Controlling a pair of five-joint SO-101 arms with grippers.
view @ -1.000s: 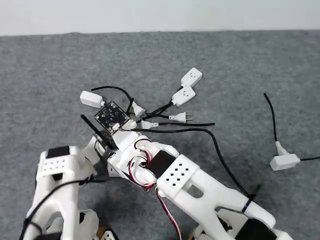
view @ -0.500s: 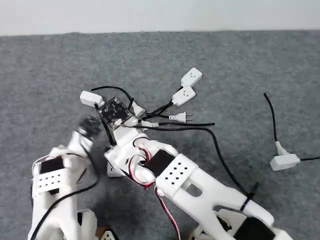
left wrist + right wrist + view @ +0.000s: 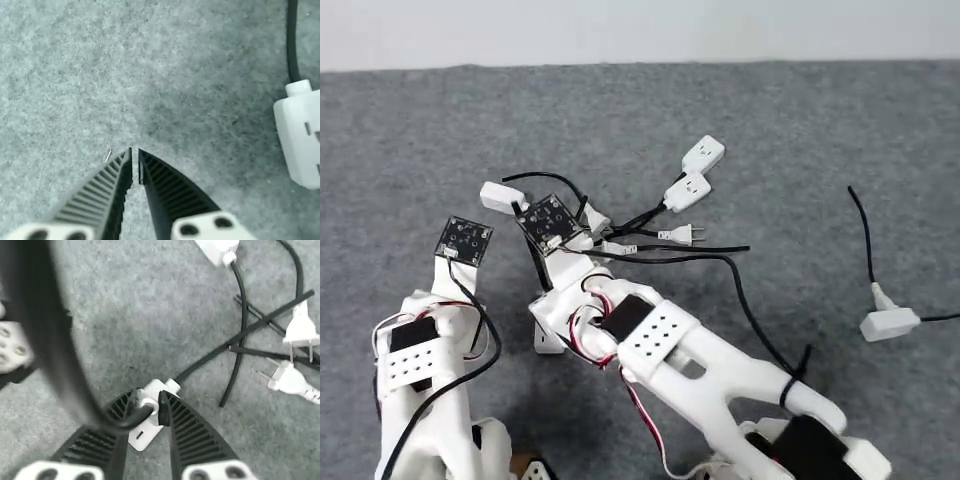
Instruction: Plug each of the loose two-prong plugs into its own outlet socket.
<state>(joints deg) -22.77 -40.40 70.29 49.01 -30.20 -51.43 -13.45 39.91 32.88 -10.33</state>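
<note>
My right jaws pinch the white end of a black cord. My left jaws are closed and empty. Next, I think they must fetch a loose plug (image 3: 299,326).

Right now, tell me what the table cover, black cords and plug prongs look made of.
Table cover: grey felt or short carpet, matte, fuzzy speckled fibres.
Black cords: likely rubber or soft plastic, smooth, bending in loose curves.
Plug prongs: probably bare metal, thin, greyish.

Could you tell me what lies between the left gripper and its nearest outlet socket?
Just bare grey carpet separates the left gripper and the outlet socket, in the left wrist view.
</note>
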